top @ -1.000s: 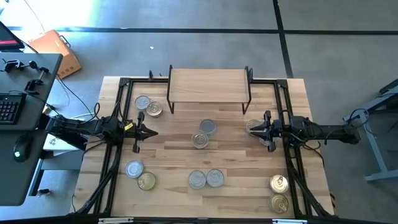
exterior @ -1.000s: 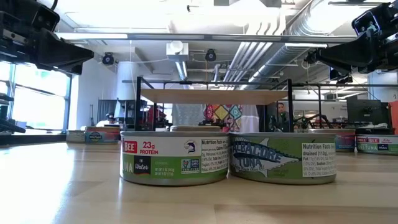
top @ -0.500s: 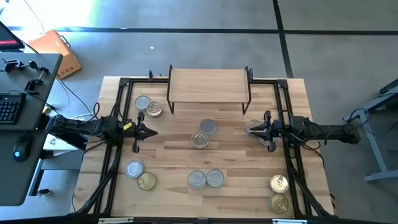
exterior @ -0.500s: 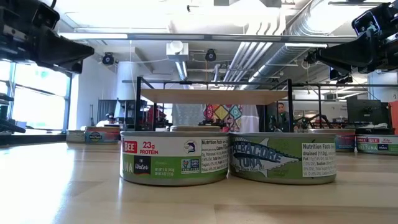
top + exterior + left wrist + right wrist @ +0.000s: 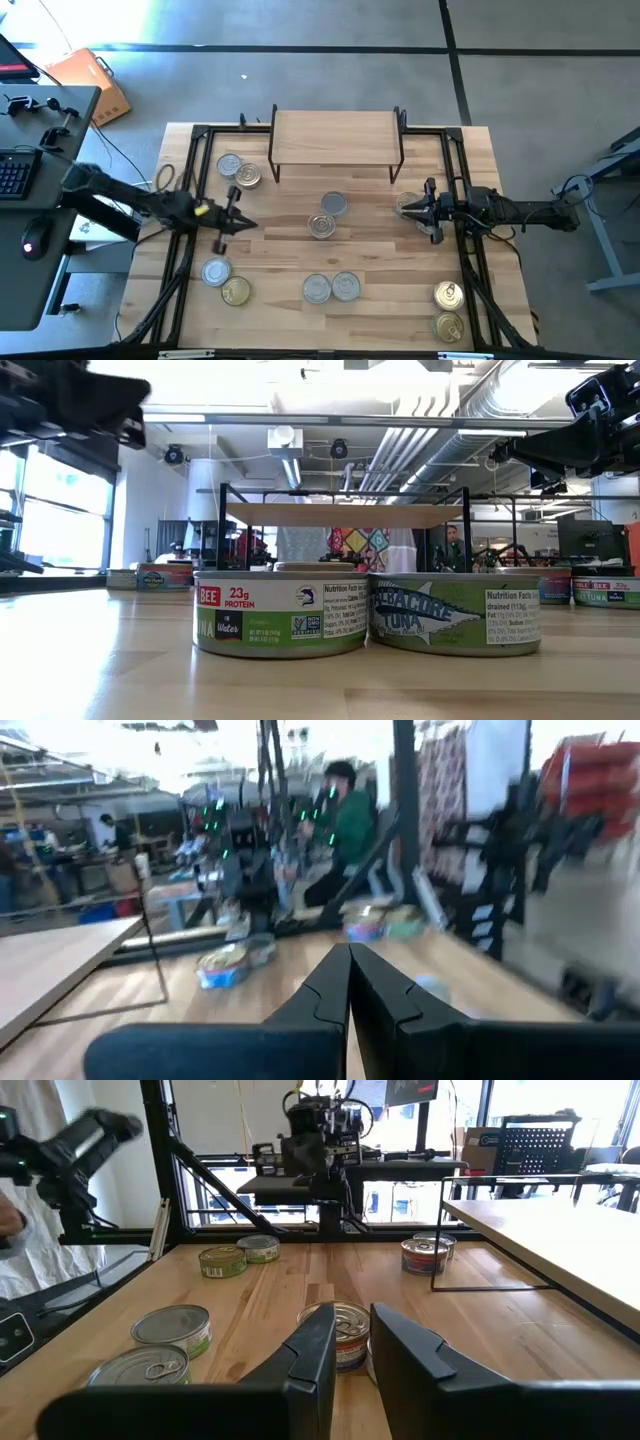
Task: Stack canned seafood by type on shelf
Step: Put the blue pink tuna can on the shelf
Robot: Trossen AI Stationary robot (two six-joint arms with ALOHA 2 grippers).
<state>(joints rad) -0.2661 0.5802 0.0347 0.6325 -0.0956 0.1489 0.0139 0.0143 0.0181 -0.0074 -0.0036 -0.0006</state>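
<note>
Grey concrete floor surrounds the slatted tabletop [image 5: 280, 250] in the high view, with open room at 12 and 3 o'clock and a desk [image 5: 40, 200] crowding the 9 o'clock edge. The shelf [image 5: 335, 135] stands at the table's 12 o'clock edge, its top bare. Twelve tins [image 5: 333, 204] lie below it on the table: six look silver-lidded and six gold. They sit in pairs at 10 o'clock, at the centre, at 8, at 6 and at 4 o'clock. Another pair sits at 3 o'clock, partly under the right gripper [image 5: 424, 209]. The left gripper [image 5: 240, 222] hovers at 9 o'clock, clear of every tin. The centre pair lies between the two grippers.

In the low view, two green-labelled tins [image 5: 280, 615] stand side by side in front, touching or nearly so. The shelf [image 5: 340, 515] rises behind them, and more tins sit far off at 9 and 3 o'clock.

The blurred left wrist view shows the left gripper [image 5: 349, 948] pinched fully together and empty, with a seated person [image 5: 345, 820] in the room beyond.

In the right wrist view, the right gripper [image 5: 352, 1315] has its fingers a narrow slot apart, gripping nothing. A gold tin [image 5: 345, 1332] lies just past them, and the shelf [image 5: 560, 1230] stands off to one side.
</note>
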